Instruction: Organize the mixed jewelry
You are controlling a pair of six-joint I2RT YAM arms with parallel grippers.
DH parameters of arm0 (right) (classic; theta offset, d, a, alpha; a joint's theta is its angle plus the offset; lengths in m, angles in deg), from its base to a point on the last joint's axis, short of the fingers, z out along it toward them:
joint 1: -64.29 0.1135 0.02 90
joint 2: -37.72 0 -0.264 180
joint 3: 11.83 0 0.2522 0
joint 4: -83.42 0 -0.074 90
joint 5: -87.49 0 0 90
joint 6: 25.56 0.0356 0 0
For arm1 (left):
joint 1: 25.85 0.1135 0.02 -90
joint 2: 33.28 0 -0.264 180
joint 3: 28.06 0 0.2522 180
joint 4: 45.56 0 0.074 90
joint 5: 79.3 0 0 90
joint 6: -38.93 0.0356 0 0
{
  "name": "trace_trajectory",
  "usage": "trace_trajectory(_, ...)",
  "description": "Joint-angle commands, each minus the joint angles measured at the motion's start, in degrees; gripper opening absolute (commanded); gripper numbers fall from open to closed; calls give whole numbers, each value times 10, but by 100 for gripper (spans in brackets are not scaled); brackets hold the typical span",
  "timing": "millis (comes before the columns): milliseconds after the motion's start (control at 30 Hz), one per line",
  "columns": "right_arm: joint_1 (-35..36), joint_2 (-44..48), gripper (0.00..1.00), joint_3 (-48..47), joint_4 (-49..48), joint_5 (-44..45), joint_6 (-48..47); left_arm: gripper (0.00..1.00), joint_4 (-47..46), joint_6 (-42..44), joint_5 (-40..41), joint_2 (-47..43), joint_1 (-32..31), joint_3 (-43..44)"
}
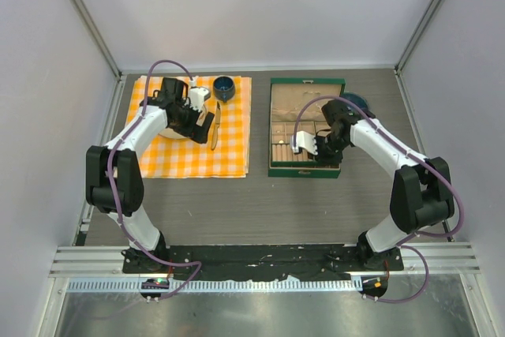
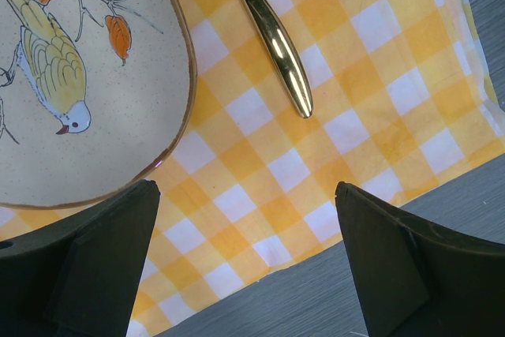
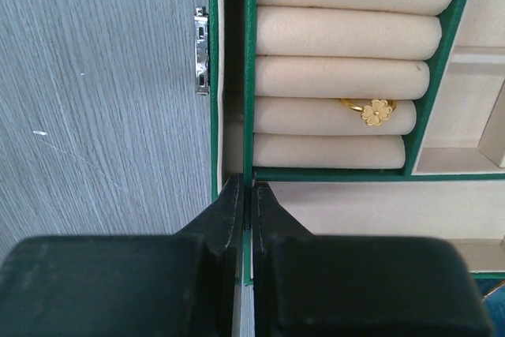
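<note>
Top view: right gripper (image 1: 309, 150) sits over the box (image 1: 272, 128), low at its near end. Left gripper (image 1: 203, 116) is parked well left of the box, above the cloth (image 1: 229, 155), with a cup (image 1: 224, 87) beyond it. Jewelry is too small to make out from up here.

Left wrist: left gripper (image 2: 245, 191) is spread wide, holding nothing. Under it are the cloth (image 2: 316, 155), a bird plate (image 2: 118, 116) and a gold handle (image 2: 276, 37). No jewelry in sight, so I'd call this arm idle.

Right wrist: right gripper (image 3: 251, 195) is pressed shut, tips on the tray (image 3: 249, 76) wall that edges the rolls (image 3: 339, 76). The green tray wall shows between the tips, so it has hold of the tray. One gold flower ring (image 3: 377, 110) is already seated between two rolls inside the box. A latch (image 3: 202, 61) sits on the box's outer face, with bare table (image 3: 95, 116) past it.

Judgement:
- The step looks like moving the jewelry tray by its wall.
- Tips are gripping the tray wall. Keep them closed while the tray moves.
- Come straight down and open only slightly, so the tray doesn't jolt.
- Keep clear of the seated ring.
</note>
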Motion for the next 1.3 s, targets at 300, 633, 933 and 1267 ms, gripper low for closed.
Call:
trace_trajectory(300,3,21,1,13,-21,-11,8,100,-5,4,-16,0,6,3)
trace_trajectory(633,3,39,1,24,-11,-16,10,100,-1,5,-17,1,6,7)
trace_trajectory(933,11,60,1,32,-2,-10,29,100,1,2,-25,7,5,12)
trace_trajectory(1267,15,47,1,31,-35,-7,45,100,5,5,-23,-1,6,8)
